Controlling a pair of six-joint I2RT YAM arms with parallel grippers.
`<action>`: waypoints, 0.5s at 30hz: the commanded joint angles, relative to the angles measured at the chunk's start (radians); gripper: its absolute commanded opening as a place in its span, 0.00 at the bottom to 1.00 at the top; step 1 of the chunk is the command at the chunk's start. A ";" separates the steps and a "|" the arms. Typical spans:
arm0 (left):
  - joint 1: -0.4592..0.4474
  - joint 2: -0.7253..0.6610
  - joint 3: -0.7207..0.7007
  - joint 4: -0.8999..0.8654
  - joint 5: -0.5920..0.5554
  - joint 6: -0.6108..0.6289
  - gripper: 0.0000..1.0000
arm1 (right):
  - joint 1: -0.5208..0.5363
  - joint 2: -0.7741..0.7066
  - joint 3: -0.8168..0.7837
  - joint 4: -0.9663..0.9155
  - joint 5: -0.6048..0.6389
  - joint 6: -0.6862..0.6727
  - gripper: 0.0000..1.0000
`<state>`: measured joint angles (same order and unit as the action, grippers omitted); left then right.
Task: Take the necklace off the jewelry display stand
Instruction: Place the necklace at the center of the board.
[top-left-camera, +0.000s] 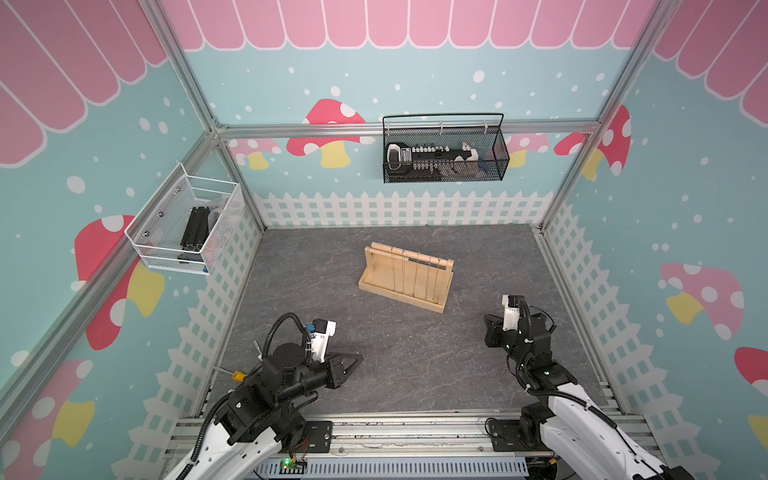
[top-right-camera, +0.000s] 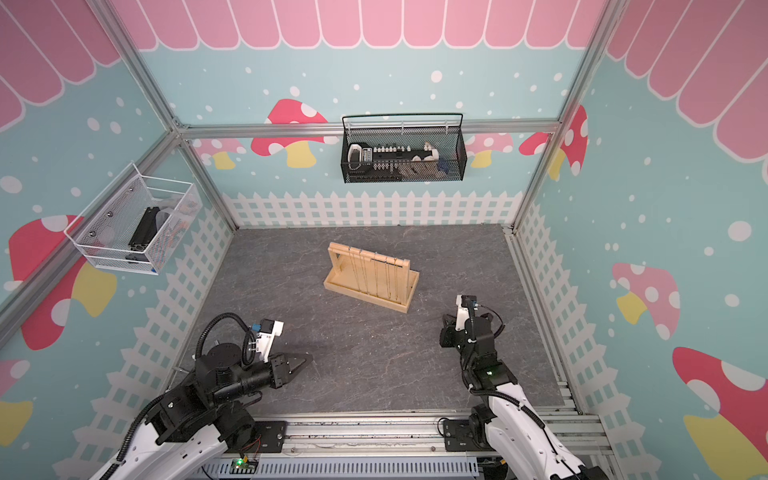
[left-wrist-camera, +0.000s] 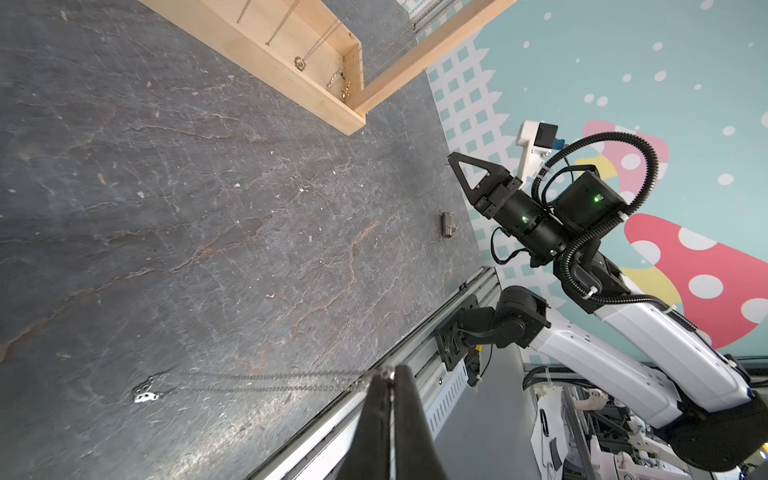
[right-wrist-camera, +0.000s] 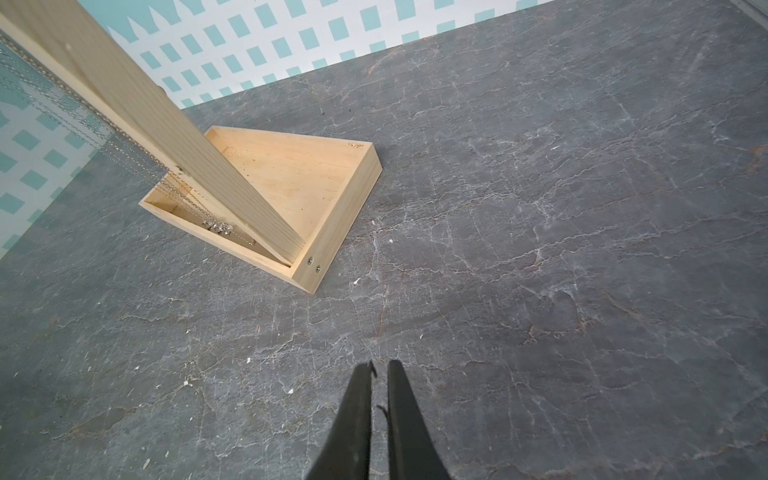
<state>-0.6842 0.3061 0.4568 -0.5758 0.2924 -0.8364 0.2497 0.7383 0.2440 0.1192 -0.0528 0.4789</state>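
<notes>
A: Necklace (left-wrist-camera: 270, 382), where?

B: Off the jewelry display stand (top-left-camera: 405, 278), well in front of it, on the robot's left. The left gripper (left-wrist-camera: 388, 374) is clamped on the chain. Its pendant (left-wrist-camera: 145, 395) hangs low by the table (top-left-camera: 415, 374); can't tell if they touch. My guess is it's pinched at the tips so the loop hangs free.

A: Right gripper (right-wrist-camera: 381, 365)?

B: Just off the stand's right end. Jaws almost together, thin slit, nothing in them. Looks parked clear.

A: Anything in the way?

B: Other chains (top-left-camera: 415, 276) hang from the stand's bar. A small metal cylinder (left-wrist-camera: 447, 225) lies in front of the stand's right end. The black wire basket (top-left-camera: 444, 153) and white mesh basket (top-left-camera: 187, 224) are on walls beyond the stand, no issue.
</notes>
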 joint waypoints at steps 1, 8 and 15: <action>-0.006 0.046 0.004 0.019 -0.057 0.030 0.00 | 0.005 0.008 0.002 -0.008 0.001 0.009 0.12; -0.007 0.217 0.061 0.040 -0.132 0.128 0.00 | 0.005 0.001 0.005 -0.015 -0.007 0.017 0.12; -0.006 0.326 0.123 0.071 -0.227 0.203 0.02 | 0.004 0.023 0.006 -0.001 -0.021 0.027 0.12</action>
<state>-0.6853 0.6056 0.5362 -0.5365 0.1345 -0.6903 0.2497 0.7509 0.2440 0.1146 -0.0628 0.4877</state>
